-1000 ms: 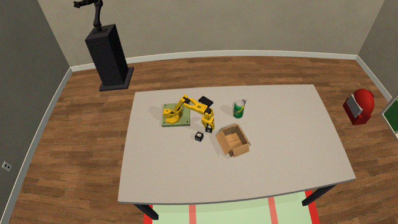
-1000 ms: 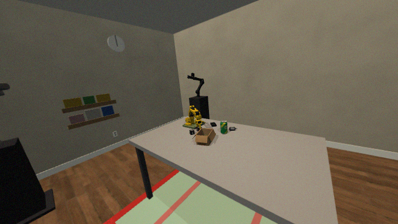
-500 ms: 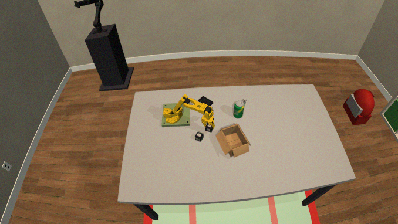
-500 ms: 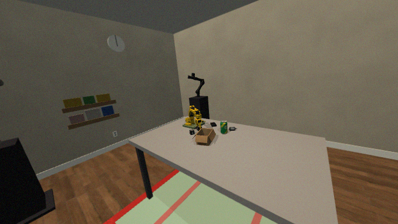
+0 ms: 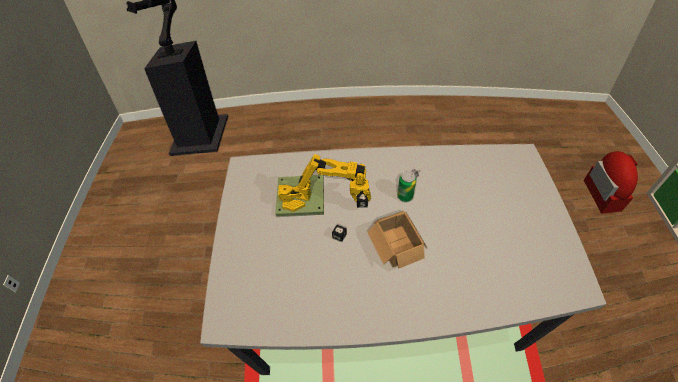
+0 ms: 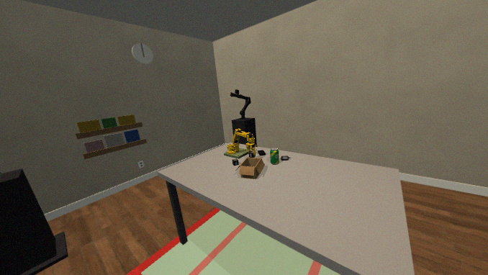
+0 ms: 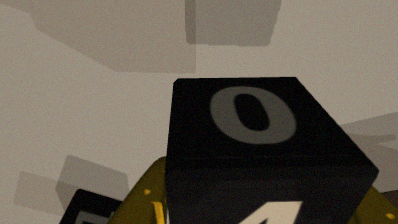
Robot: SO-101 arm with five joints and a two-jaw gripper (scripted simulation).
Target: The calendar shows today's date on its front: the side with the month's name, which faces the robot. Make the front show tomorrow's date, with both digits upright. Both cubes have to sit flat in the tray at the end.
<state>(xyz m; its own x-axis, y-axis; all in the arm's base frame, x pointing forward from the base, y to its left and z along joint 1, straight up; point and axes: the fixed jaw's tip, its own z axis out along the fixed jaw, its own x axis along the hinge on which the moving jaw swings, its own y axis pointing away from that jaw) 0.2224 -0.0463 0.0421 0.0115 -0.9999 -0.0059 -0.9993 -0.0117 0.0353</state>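
Top view: yellow claw grips a black numbered cube; second black cube lies below-left, apart.

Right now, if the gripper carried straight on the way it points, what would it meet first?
The gripper points down, shut on a black number cube. Straight on, the cube would probably meet the bare table top; how far above the table it hangs is unclear. The other cube and the cardboard box sit off to the side.
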